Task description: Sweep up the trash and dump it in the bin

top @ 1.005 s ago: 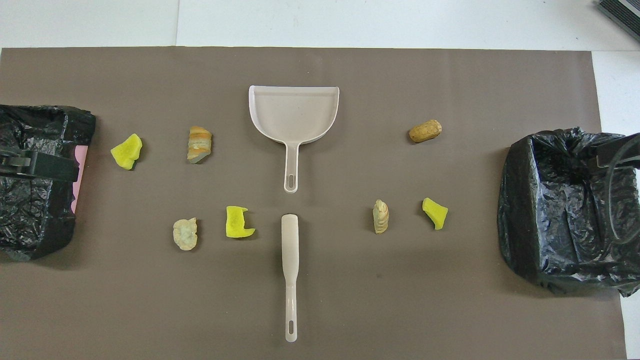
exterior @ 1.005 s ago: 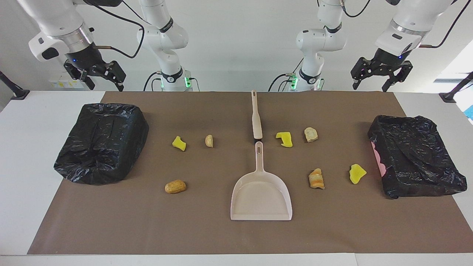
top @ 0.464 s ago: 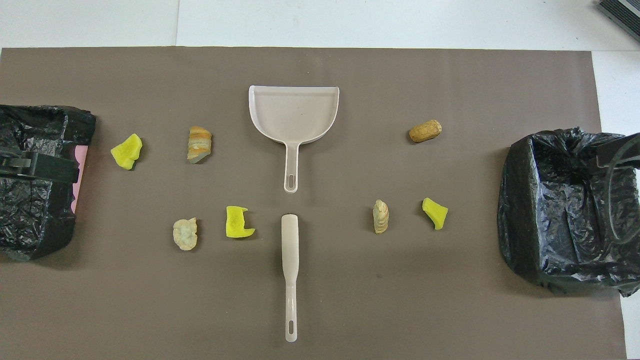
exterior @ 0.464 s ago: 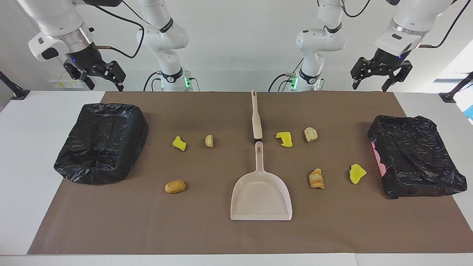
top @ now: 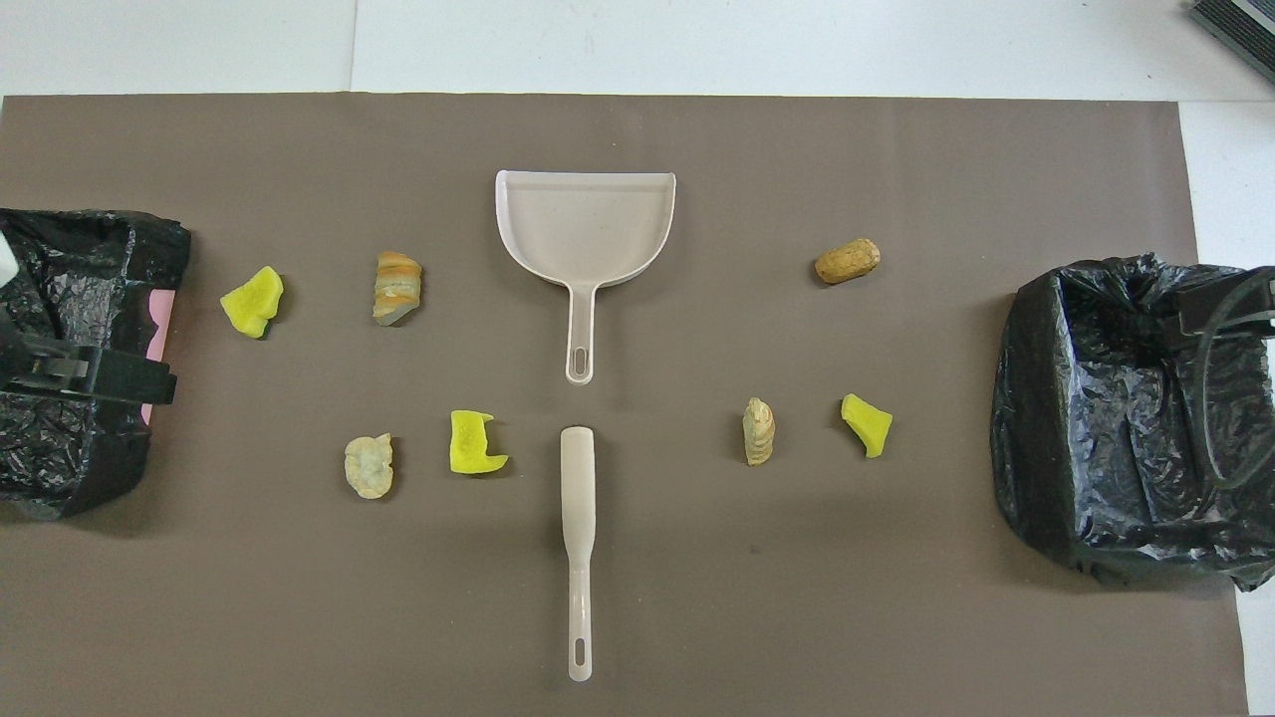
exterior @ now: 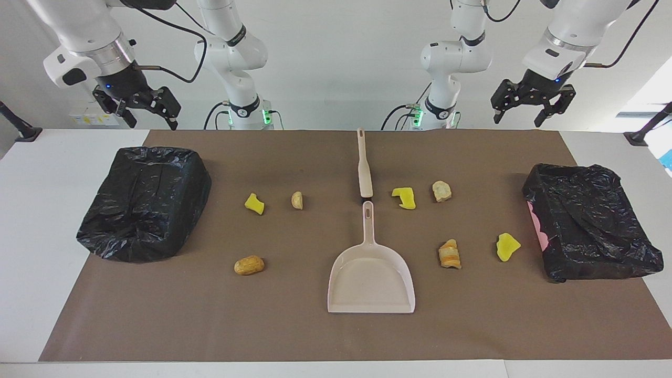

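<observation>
Several trash lumps lie on the brown mat: yellow scraps (exterior: 254,203) (exterior: 404,197) (exterior: 507,247) and tan bread-like chunks (exterior: 297,200) (exterior: 441,191) (exterior: 450,254) (exterior: 249,265). The beige dustpan (exterior: 370,278) (top: 585,224) lies mid-table, handle toward the robots. The beige brush (exterior: 364,168) (top: 577,518) lies in line with it, nearer the robots. My left gripper (exterior: 520,118) hangs open and empty, high over the mat's edge by the left arm's bin. My right gripper (exterior: 150,118) hangs open and empty, high above the right arm's bin.
A bin lined with a black bag (exterior: 144,202) stands at the right arm's end of the mat. A second black-bagged bin (exterior: 590,220), with pink showing at its side, stands at the left arm's end. White table surrounds the mat (exterior: 294,331).
My left gripper has shifted slightly toward the table's middle. My right gripper has barely moved. Nothing on the mat has moved.
</observation>
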Action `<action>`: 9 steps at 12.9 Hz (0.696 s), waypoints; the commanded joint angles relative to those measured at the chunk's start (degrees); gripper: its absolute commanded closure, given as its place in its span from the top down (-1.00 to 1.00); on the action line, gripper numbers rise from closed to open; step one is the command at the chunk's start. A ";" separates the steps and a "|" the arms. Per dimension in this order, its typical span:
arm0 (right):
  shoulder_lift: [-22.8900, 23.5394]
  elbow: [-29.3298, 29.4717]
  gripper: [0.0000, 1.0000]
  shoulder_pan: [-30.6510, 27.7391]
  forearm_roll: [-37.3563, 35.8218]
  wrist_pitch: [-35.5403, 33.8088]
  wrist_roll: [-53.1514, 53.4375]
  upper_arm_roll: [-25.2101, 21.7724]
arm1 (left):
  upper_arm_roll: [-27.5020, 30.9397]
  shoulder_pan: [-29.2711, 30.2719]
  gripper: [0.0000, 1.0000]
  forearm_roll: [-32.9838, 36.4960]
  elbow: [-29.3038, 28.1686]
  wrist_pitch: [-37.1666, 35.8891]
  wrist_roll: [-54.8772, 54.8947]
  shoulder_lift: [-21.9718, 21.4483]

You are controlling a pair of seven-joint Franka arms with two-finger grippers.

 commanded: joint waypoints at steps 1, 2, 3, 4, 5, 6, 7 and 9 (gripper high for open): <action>-1.66 -1.87 1.00 0.15 0.44 -0.26 1.12 0.12 | -1.46 -0.34 1.00 0.16 -6.98 2.72 -0.21 -5.03; -1.58 -1.88 1.00 0.15 0.09 -0.35 0.60 0.12 | -2.78 -0.34 1.00 0.07 -8.91 3.25 -1.43 -6.00; -1.58 -1.88 1.00 0.24 0.26 -0.44 0.42 0.12 | -4.27 -0.34 1.00 0.07 -10.67 4.04 -3.19 -6.79; -1.14 -1.61 1.00 0.50 0.35 -0.26 0.42 0.20 | -5.68 -0.34 1.00 -0.01 -12.78 5.17 -4.42 -7.84; -0.53 -1.53 1.00 0.85 0.52 -0.26 0.59 0.12 | -6.83 -0.34 1.00 -0.97 -14.71 6.06 -4.78 -8.72; 1.13 -1.44 1.00 2.08 0.79 0.35 1.11 0.20 | -8.32 -0.34 1.00 -2.29 -17.34 7.20 -5.48 -10.04; 3.06 -1.26 1.00 4.26 0.70 2.62 1.29 0.21 | -10.42 -0.43 1.00 -2.73 -19.81 8.86 -7.23 -10.75; 6.84 -0.48 1.00 6.74 0.61 6.66 1.65 0.20 | -15.17 -0.86 1.00 -4.14 -23.68 12.38 -13.63 -10.93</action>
